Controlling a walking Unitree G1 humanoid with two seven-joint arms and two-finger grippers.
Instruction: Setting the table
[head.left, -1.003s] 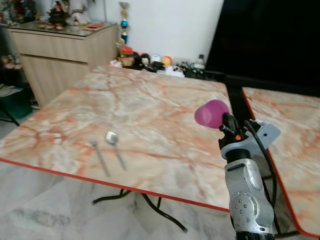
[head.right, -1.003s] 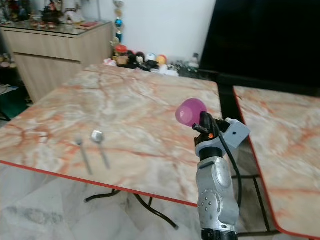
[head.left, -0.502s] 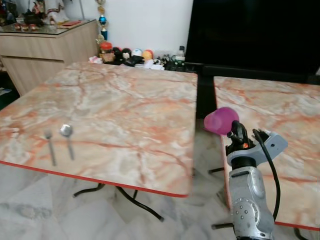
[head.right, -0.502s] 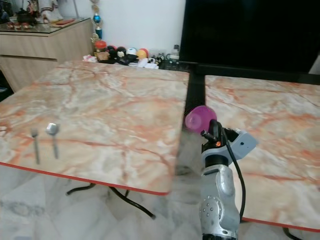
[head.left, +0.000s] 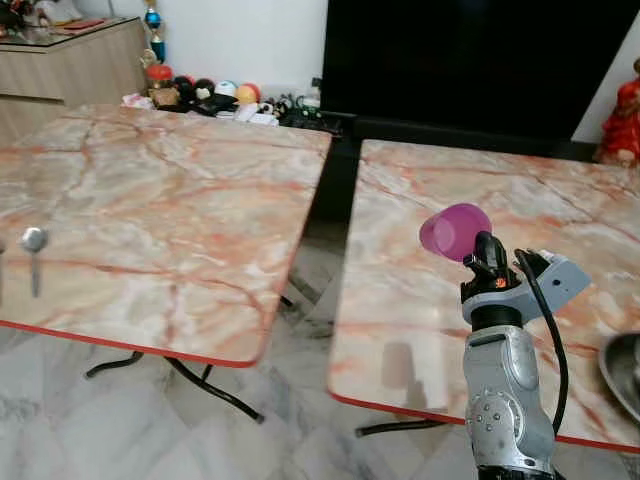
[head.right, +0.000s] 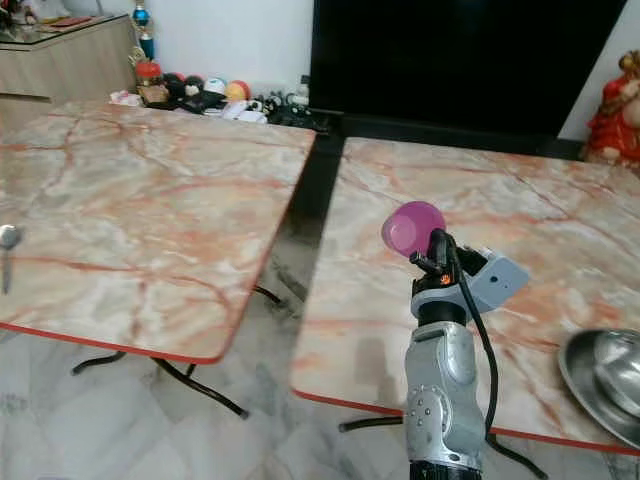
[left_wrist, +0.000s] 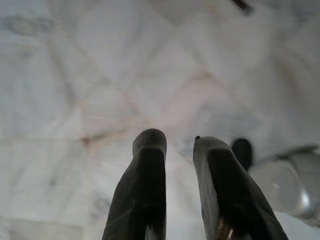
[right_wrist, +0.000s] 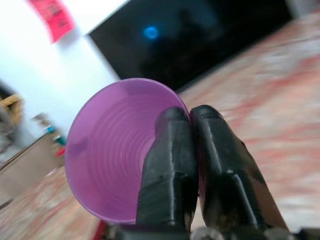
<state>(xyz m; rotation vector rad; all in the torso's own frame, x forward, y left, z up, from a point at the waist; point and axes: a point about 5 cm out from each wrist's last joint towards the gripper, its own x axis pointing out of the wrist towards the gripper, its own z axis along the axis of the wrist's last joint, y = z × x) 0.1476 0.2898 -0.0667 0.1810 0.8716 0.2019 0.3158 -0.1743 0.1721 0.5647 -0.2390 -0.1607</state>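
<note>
Fingers (right_wrist: 172, 170) pinch purple cup (right_wrist: 110, 150) rim; steel bowl (head.right: 605, 380) on table.

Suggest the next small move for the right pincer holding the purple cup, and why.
Probably lower the right pincer and turn the purple cup upright over the bare marble of the right-hand table. The cup is pinched at its rim, held tilted above that tabletop, and the steel bowl sits off to the robot's right, clear of the spot.
</note>
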